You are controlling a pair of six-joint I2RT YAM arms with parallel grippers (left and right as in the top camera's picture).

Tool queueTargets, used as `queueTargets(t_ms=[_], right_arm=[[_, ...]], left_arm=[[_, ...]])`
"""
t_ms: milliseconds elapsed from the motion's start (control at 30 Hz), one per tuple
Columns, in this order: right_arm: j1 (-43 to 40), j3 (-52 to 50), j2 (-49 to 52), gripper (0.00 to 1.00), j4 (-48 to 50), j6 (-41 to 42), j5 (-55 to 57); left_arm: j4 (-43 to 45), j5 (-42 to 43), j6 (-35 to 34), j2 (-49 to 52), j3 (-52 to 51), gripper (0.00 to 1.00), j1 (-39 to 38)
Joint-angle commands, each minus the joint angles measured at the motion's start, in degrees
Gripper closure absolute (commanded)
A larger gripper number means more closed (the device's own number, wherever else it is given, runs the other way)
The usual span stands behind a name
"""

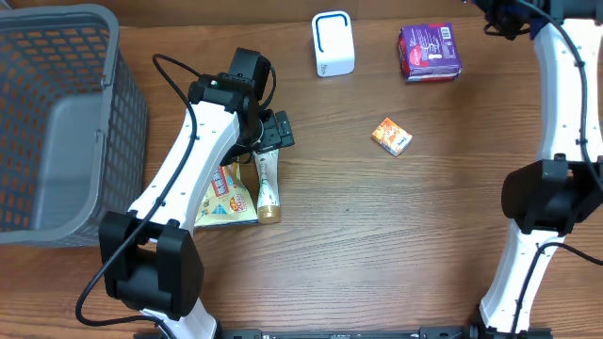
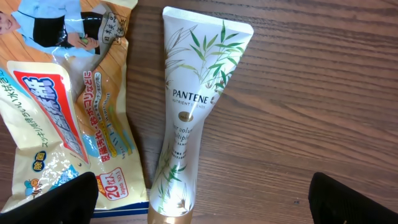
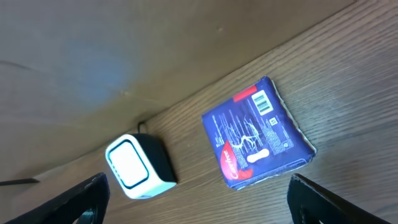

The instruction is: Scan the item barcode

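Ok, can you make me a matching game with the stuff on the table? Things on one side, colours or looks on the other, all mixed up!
Things:
1. basket
2. scanner
3. packet
4. tube

Looks:
A. purple, barcode facing up
B. white with green leaves, lying beside a pack of cleaning wipes
C. grey, with mesh walls
D. white with a blue ring

Right pairs: 1-C, 2-D, 3-A, 4-B

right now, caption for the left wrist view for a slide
Open left hand above a Pantene tube lying beside a yellow Japanese-print packet on the wood table
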Motion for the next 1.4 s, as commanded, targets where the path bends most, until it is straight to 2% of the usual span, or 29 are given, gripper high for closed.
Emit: queueTargets(t_ms=[0,100,133,200,267,367,567,767,1200,1367], right_arm=[[0.22,-3.93,3.91,0.08,0.96,-2.49,5.2],[0.28,-6.36,6.29,0.09,1.79,-2.51,4.7],[0.46,-7.1,7.15,0.12,2.1,-2.78,4.24],[1.77,-7.89,8.98,0.17,2.27,-9.33,3.45],[3.21,-7.89,9.29,0.16,2.01,-14.95,4.57],[7.13,-7.72,9.05,0.13,2.05,-19.43,14.99],[13.99,-7.96,9.29,0.12,3.19,-27.34,24.33],[18.14,-11.02,9.29,0.12,10.19,-28.02,35.91],[15.74,-21.49,9.35,0.18,18.93,-29.07,35.87],[15.06,-23.15,9.35,0.29,18.75,-29.0,35.82]], left_arm=[[-0.02,0.07,1.14,0.09,-0.31,0.0,-0.33],[-0.02,0.07,1.14,0.09,-0.31,0.0,-0.33],[-0.02,0.07,1.14,0.09,-0.31,0.0,-0.33],[-0.02,0.07,1.14,0.09,-0.31,0.0,-0.33],[-0.02,0.07,1.16,0.09,-0.31,0.0,-0.33],[-0.02,0.07,1.14,0.09,-0.31,0.0,-0.35],[-0.02,0.07,1.16,0.09,-0.31,0.0,-0.33],[-0.02,0.07,1.14,0.09,-0.31,0.0,-0.33],[-0.02,0.07,1.14,0.09,-0.31,0.0,-0.33],[-0.02,0.07,1.16,0.09,-0.31,0.0,-0.35]])
